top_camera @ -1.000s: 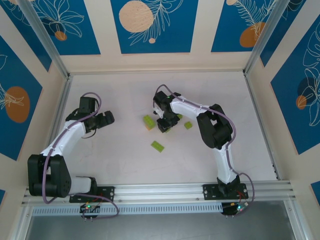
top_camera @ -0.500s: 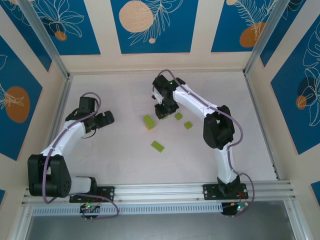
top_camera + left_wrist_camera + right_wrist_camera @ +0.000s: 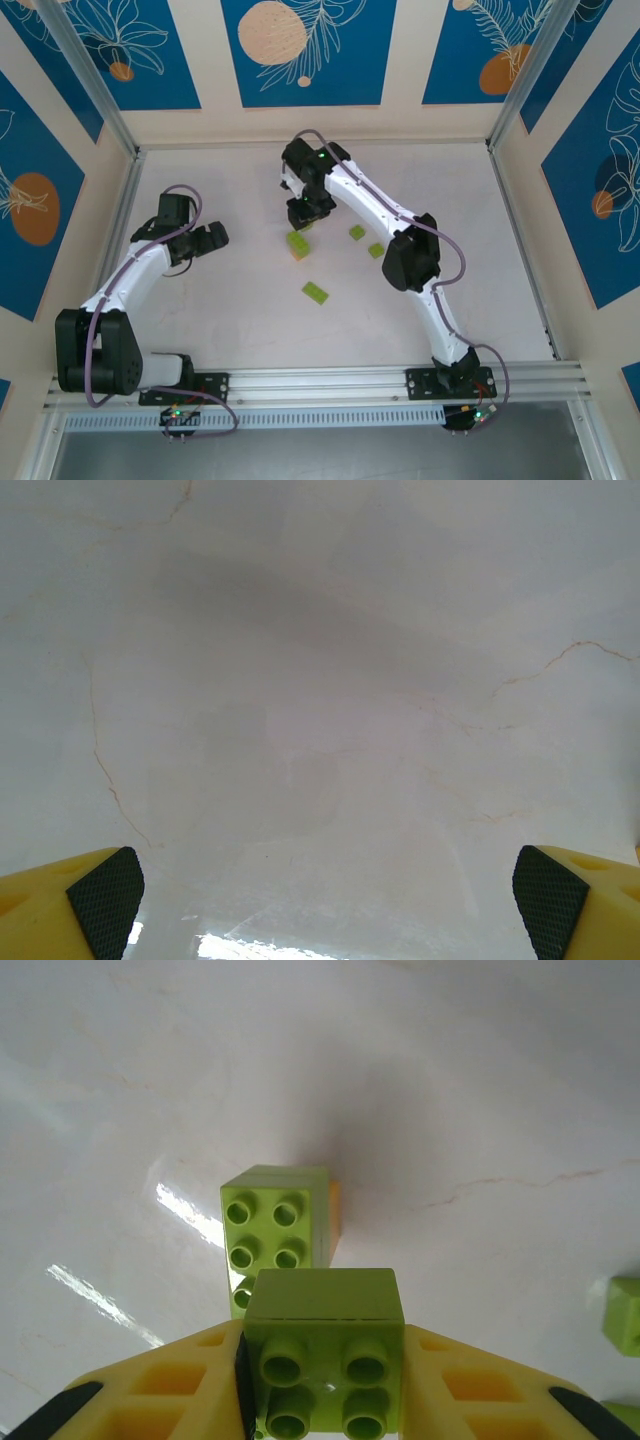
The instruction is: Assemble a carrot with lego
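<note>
The part-built carrot lies mid-table, a lime-green stack with an orange brick at its side. The right wrist view shows its studded green top and an orange edge. My right gripper hovers just behind it, shut on a lime-green square brick with its studded top facing the camera. Loose lego bricks lie at centre right, further right and nearer the front. My left gripper stands open over bare table, well left of the bricks.
The white marbled table is fenced by a metal frame and patterned walls. One green brick sits at the right edge of the right wrist view. The right arm's long white links span above the loose bricks.
The right gripper has carried a green brick up from among the loose bricks and swung back and left, ending just behind the green-and-orange stack. The left arm has stayed still.
</note>
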`<action>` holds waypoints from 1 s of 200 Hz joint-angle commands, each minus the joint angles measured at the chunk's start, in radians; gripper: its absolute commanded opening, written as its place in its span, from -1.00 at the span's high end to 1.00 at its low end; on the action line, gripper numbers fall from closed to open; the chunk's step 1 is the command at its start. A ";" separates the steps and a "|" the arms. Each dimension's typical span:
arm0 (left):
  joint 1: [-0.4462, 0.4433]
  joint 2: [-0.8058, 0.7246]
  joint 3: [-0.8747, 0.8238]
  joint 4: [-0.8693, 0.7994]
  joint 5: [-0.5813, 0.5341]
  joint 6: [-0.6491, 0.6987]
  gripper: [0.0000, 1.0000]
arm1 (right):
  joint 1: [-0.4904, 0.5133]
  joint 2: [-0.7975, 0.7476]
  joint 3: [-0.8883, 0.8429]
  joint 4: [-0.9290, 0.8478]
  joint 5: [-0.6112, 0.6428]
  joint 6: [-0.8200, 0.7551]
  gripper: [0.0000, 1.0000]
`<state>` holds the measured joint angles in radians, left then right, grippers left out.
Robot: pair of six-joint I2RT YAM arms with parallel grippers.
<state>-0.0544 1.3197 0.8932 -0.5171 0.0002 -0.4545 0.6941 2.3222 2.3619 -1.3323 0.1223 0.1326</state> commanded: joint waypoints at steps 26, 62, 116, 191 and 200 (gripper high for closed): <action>0.016 -0.011 0.019 -0.013 0.017 0.004 -0.95 | 0.021 0.004 0.003 -0.032 -0.047 0.028 0.28; 0.016 -0.012 0.019 -0.014 0.014 0.004 -0.95 | 0.025 0.010 -0.009 -0.030 -0.056 0.027 0.28; 0.016 -0.012 0.018 -0.013 0.014 0.004 -0.95 | 0.031 0.016 -0.042 -0.016 -0.057 0.024 0.28; 0.017 -0.011 0.019 -0.012 0.015 0.005 -0.95 | 0.041 0.037 -0.047 -0.017 -0.064 0.025 0.29; 0.018 -0.012 0.018 -0.012 0.014 0.005 -0.95 | 0.043 0.041 -0.048 -0.019 -0.064 0.023 0.29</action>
<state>-0.0544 1.3197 0.8932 -0.5171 0.0002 -0.4541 0.7258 2.3287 2.3219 -1.3323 0.0959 0.1421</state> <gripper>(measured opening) 0.976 0.358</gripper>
